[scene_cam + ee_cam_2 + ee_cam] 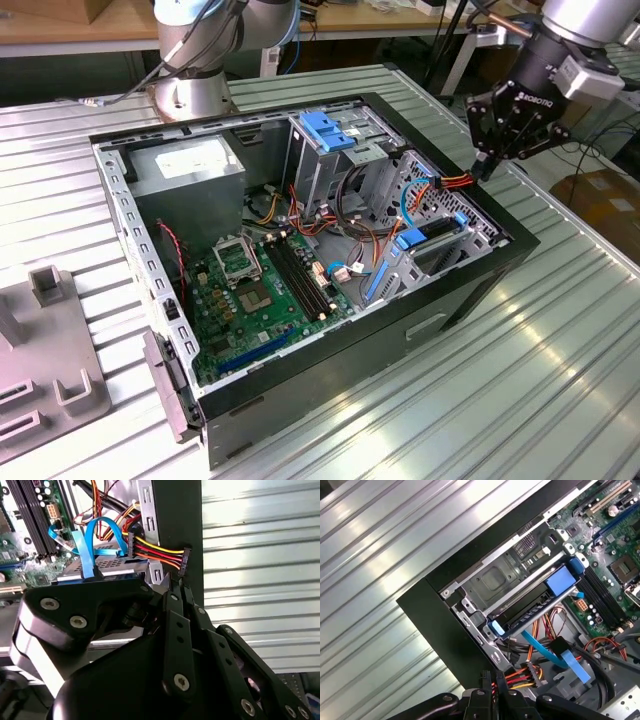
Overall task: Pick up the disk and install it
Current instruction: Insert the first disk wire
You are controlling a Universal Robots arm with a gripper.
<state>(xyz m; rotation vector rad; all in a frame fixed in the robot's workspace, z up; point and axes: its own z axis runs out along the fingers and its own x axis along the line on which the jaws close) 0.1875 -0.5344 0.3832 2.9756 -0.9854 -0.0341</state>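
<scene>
The disk [432, 236] lies flat in the bay at the corner of the open computer case [470, 290] on the exterior view's right, its blue carrier frame showing along its edge. In the first wrist view the disk [530, 606] [107, 566] sits between the bay's metal rails. My gripper [484, 170] hangs over the case wall just beyond that bay. Its fingers are pressed together on the black end connector [184, 561] of a red, yellow and orange power cable [452, 182] that runs back into the case. My gripper [176, 585] [492, 682] stands apart from the disk.
Inside the case are a green motherboard [255, 290], a grey power-supply box [185, 170] and a metal drive cage with a blue bracket [328, 130]. A blue data cable [545, 652] loops beside the bay. A grey fixture [40, 350] sits on the ribbed metal table [560, 340].
</scene>
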